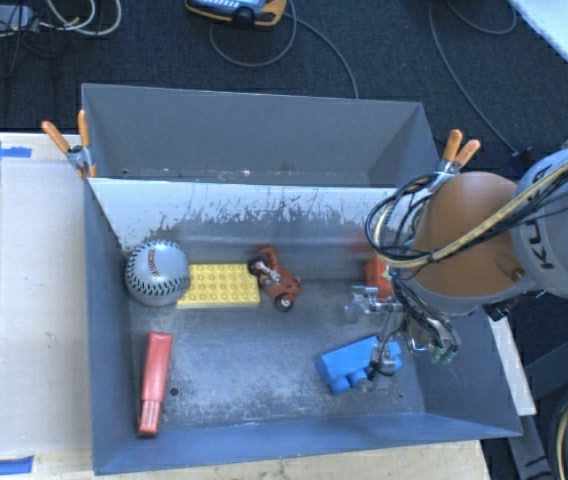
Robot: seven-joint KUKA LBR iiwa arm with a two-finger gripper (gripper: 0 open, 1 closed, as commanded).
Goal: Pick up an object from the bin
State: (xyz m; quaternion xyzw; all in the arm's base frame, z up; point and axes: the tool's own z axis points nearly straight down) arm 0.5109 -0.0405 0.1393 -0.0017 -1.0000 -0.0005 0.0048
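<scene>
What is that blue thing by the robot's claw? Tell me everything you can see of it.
The blue block looks like hard, bright-blue plastic, chunky and angular, with a stepped outline. It lies on the grey bin floor at the lower right, askew to the walls. The gripper is at its right end; whether they touch cannot be told.

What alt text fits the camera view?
The gripper hangs over a blue block in the lower right of the grey bin. Further left lie a silver ball, yellow studded plate, brown toy and red stick.
</scene>
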